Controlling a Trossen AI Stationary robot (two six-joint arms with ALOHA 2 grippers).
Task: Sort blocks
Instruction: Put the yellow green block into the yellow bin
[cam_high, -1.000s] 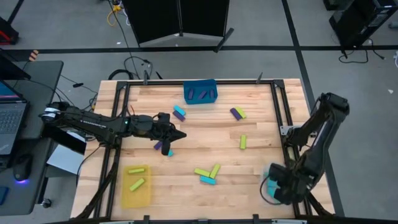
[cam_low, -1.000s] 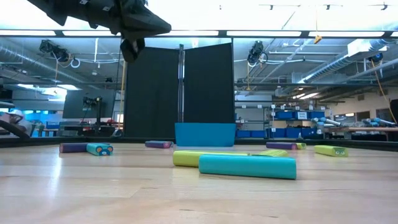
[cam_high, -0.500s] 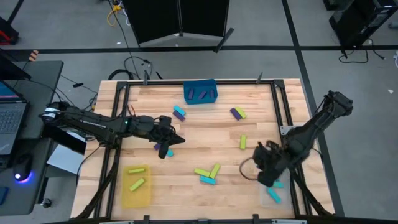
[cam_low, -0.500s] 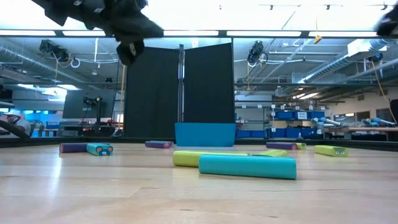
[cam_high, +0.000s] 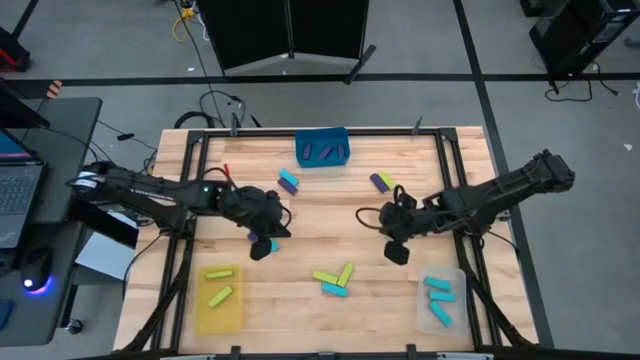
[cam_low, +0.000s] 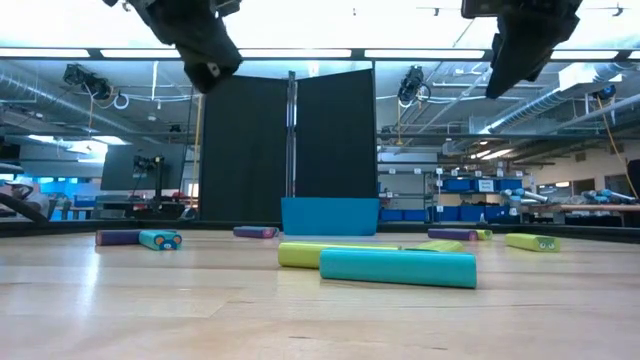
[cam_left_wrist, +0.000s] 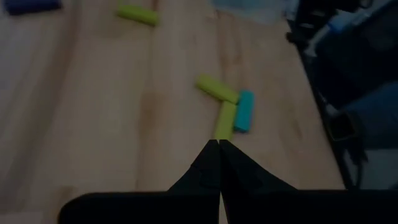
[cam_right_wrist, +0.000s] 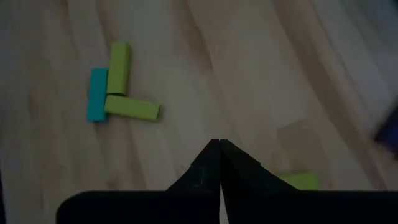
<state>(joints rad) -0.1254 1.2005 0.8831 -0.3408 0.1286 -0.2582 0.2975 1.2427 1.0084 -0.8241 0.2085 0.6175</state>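
Observation:
Small blocks lie scattered on the wooden table: a near-centre cluster of two lime ones (cam_high: 346, 272) and a cyan one (cam_high: 334, 290), a cyan-and-purple pair (cam_high: 288, 182), and a purple-and-lime pair (cam_high: 383, 182). My left gripper (cam_high: 262, 248) hangs shut and empty left of centre, above the table; a purple block's end (cam_high: 251, 237) shows beside it. My right gripper (cam_high: 397, 252) hangs shut and empty right of centre, with a lime block (cam_right_wrist: 301, 180) partly hidden behind its fingers. Both stand high over the table in the low view, left gripper (cam_low: 207, 72) and right gripper (cam_low: 503, 80).
A blue bin (cam_high: 322, 148) with purple blocks stands at the far edge. A yellow bin (cam_high: 199, 312) with lime blocks is at the near left. A clear bin (cam_high: 456, 300) with cyan blocks is at the near right. Bare wood lies between the grippers.
My right gripper has swung from over the clear bin at the near right toward the table's middle, turning as it went. My left gripper has stayed about where it was and tipped.

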